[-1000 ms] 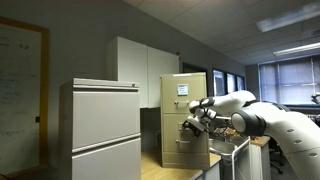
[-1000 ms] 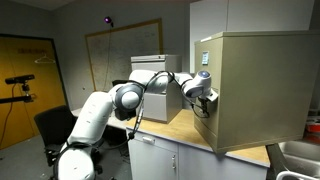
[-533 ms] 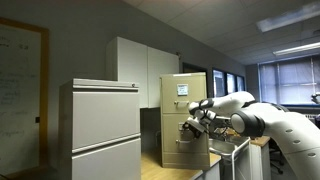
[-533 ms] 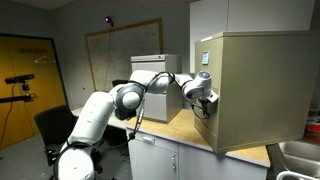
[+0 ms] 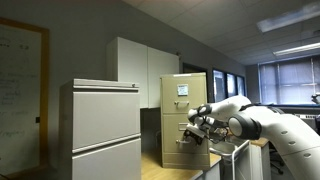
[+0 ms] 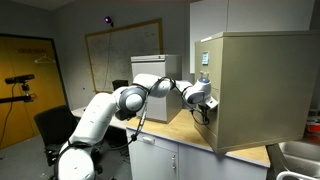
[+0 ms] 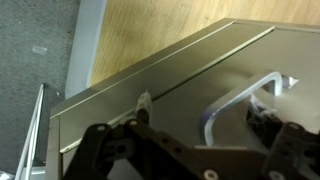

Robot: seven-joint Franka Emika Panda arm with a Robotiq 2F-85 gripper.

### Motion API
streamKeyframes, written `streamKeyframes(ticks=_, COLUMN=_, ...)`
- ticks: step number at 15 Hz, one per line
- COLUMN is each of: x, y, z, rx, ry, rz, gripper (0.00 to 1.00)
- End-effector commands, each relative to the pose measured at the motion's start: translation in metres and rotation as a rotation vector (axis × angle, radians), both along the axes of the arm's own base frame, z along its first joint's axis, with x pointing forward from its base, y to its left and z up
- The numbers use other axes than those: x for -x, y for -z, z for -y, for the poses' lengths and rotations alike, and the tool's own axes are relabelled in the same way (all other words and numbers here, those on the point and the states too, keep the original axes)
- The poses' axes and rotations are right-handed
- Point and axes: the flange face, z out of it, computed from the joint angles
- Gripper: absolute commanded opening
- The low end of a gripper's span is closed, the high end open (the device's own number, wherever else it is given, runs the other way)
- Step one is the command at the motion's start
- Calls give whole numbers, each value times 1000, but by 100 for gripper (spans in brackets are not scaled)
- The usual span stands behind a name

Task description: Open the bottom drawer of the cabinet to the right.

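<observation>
Gripper (image 5: 200, 123) at the cabinet (image 5: 184, 100) front.
Fingers spread; the bottom drawer (image 7: 250, 60) handle (image 7: 232, 103) sits between them, toward three o'clock.

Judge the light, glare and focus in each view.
In an exterior view the room is dim, the ceiling lights blow out, and the cabinet reads flat. In an exterior view light is even, and the cabinet and end effector are clear. The wrist view is soft and close: the handle glints, the end effector is a dark blur.
</observation>
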Motion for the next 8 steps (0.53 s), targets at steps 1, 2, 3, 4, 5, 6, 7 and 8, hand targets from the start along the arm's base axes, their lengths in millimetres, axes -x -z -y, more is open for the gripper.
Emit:
streamKeyframes(ticks=1, x=2, y=21, z=28, rx=51, ry=65, rz=-86, gripper=100)
streamKeyframes(ticks=2, x=1, y=28, z=27, rx=58, ry=61, rz=-113, gripper=100)
streamKeyframes(ticks=3, x=0, y=31, z=26, rx=63, ry=54, rz=-128, gripper=100)
streamKeyframes(ticks=4, x=0, y=34, z=25, rx=63, ry=41, rz=-142, gripper=100)
streamKeyframes(ticks=5, x=-1, y=36, z=23, rx=64, ry=29, rz=-154, gripper=77)
streamKeyframes(ticks=6, x=-1, y=37, z=19, rx=53, ry=3, rz=-164, gripper=74)
streamKeyframes(ticks=7, x=-1, y=35, z=14, rx=37, ry=-25, rz=-178, gripper=68)
streamKeyframes(ticks=8, x=-2, y=32, z=7, rx=33, ry=-66, rz=-176, gripper=63)
